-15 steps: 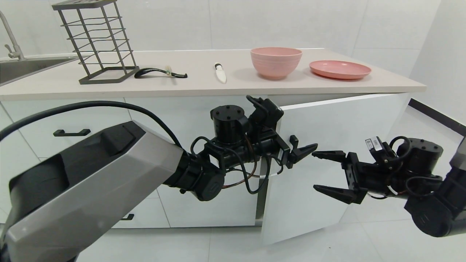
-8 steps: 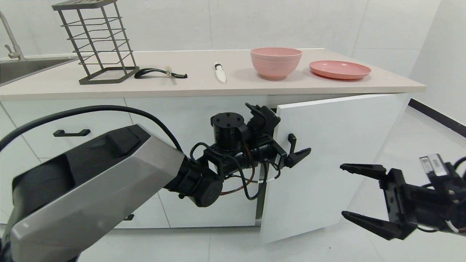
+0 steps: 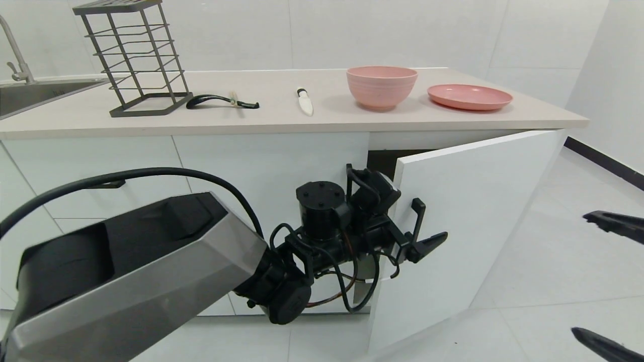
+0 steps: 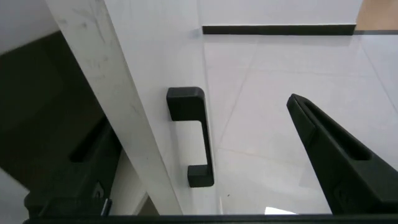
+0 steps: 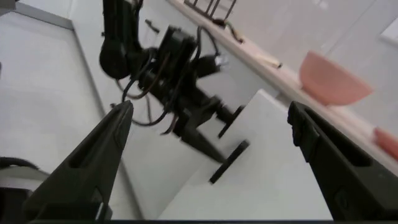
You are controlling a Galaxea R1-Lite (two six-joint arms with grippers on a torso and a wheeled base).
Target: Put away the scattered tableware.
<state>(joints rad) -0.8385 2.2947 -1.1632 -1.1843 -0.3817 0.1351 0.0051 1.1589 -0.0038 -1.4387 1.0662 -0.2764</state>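
Inside the spread left gripper (image 3: 420,241), the door handle (image 3: 416,221) is sitting unclamped; pulling should probably be following the hinge arc. Above it, bowl (image 3: 381,85) and plate (image 3: 469,95) are waiting on the counter (image 3: 271,118).

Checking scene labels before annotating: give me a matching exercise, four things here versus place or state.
Things: 1 bowl; 2 plate; 3 wire rack; 4 cabinet door.
Places or states: A partly open; B next to the sink; C nearest the right end of the counter; D between knife and plate.
Pairs: 1-D, 2-C, 3-B, 4-A.
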